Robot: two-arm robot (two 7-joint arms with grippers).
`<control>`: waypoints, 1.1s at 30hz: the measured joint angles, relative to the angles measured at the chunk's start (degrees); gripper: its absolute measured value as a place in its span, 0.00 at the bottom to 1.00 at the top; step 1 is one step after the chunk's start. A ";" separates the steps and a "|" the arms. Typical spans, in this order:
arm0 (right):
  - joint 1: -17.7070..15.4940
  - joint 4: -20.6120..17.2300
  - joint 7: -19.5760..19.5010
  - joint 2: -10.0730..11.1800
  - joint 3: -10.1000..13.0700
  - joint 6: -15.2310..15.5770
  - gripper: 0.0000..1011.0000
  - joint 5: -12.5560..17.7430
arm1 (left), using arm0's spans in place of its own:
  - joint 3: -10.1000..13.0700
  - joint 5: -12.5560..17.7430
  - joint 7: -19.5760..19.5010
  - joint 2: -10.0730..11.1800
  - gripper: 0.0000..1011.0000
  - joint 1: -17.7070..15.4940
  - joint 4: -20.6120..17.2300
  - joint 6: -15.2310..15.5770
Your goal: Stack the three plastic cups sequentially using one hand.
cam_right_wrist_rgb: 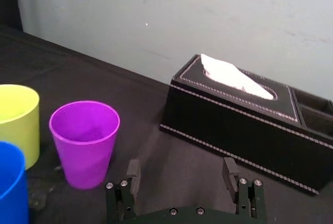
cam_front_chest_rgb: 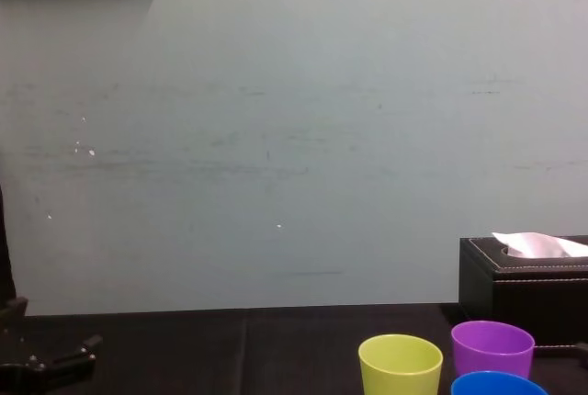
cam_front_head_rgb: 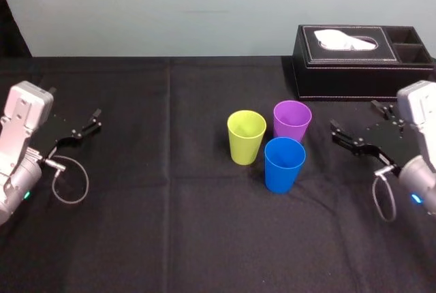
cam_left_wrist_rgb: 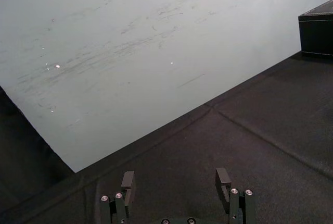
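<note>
Three plastic cups stand upright and apart in a tight cluster at the middle of the black table: a yellow-green cup (cam_front_head_rgb: 246,136) on the left, a purple cup (cam_front_head_rgb: 292,121) behind on the right, and a blue cup (cam_front_head_rgb: 284,163) nearest me. My right gripper (cam_front_head_rgb: 353,115) hovers open and empty just right of the cluster. In the right wrist view its fingers (cam_right_wrist_rgb: 133,172) point past the purple cup (cam_right_wrist_rgb: 85,141), which stands off to one side of them. My left gripper (cam_left_wrist_rgb: 175,179) is open and empty, parked far left over bare cloth.
A black tissue box (cam_front_head_rgb: 361,61) with a white tissue stands at the back right, close behind my right gripper. The black tablecloth (cam_front_head_rgb: 170,225) has free room in front and to the left. A pale wall runs along the table's far edge.
</note>
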 joint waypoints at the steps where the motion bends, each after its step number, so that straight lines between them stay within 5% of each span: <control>1: -1.11 -1.22 0.45 0.64 0.77 0.74 0.99 0.81 | 0.00 0.00 0.00 0.00 1.00 0.00 0.00 0.00; 11: -11.96 -10.25 5.04 6.65 6.04 2.10 0.99 5.53 | 0.00 0.00 0.00 0.00 1.00 0.00 0.00 0.00; 19: -23.15 -17.29 9.35 10.56 10.25 -1.24 0.99 8.47 | 0.00 0.00 0.00 0.00 1.00 0.00 0.00 0.00; 26: -27.35 -19.62 12.10 10.22 10.29 -3.32 0.99 8.98 | 0.00 0.00 0.00 0.00 1.00 0.00 0.00 0.00; 33: -26.14 -19.88 12.41 6.83 7.93 -1.48 0.99 8.19 | 0.00 0.00 0.00 0.00 1.00 0.00 0.00 0.00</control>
